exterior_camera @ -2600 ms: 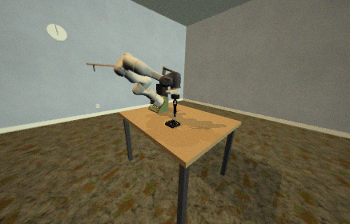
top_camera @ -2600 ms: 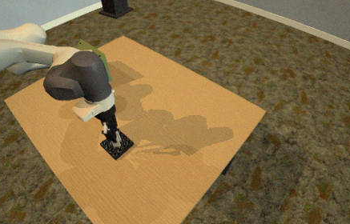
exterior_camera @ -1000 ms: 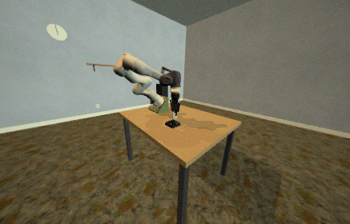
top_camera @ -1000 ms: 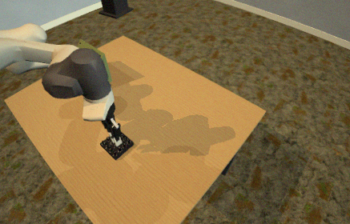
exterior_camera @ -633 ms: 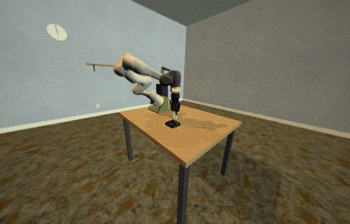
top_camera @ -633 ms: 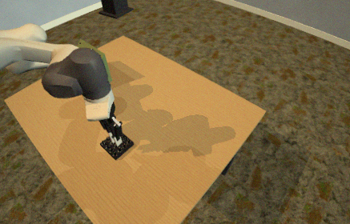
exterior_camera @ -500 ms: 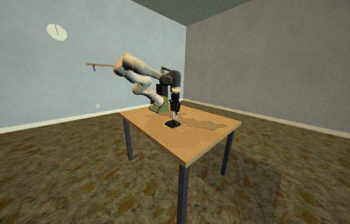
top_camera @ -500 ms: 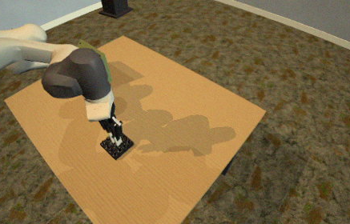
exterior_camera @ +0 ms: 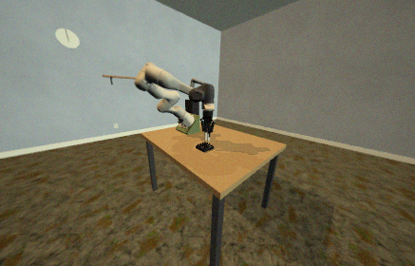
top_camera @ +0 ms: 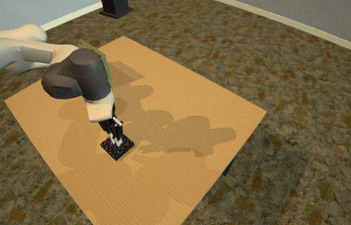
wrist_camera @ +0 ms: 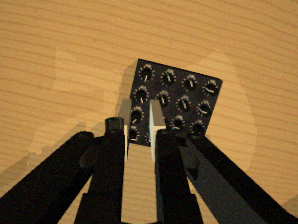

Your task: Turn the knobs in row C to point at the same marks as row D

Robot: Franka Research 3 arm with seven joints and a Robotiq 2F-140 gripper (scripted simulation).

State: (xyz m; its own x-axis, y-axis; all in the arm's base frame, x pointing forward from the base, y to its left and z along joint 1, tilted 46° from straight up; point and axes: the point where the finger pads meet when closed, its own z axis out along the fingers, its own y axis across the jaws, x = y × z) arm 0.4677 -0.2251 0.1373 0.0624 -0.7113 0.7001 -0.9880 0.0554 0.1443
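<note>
The black knob box (top_camera: pixel 116 157) (exterior_camera: pixel 204 149) (wrist_camera: pixel 197 95) lies on the table under my gripper, tilted in the wrist view. Knobs with white lines and pale rings of marks stand on it. The top-left knob (wrist_camera: pixel 146 74) has its line toward the bottom of the wrist view. Printed names and the socket cannot be made out. My gripper (top_camera: pixel 116 142) (exterior_camera: pixel 207 141) (wrist_camera: pixel 140 112) is open by a narrow gap with nothing held, its tips low over the box's left part in the wrist view. The fingers hide some lower knobs; whether the tips touch any is unclear.
The wooden table (top_camera: pixel 177 181) (exterior_camera: pixel 237 166) (wrist_camera: pixel 250 35) carries the box, with its edges well away from it. A green angled panel (top_camera: pixel 107 68) (exterior_camera: pixel 194 125) stands near the arm at the table's far side. Arm shadows fall beside the box.
</note>
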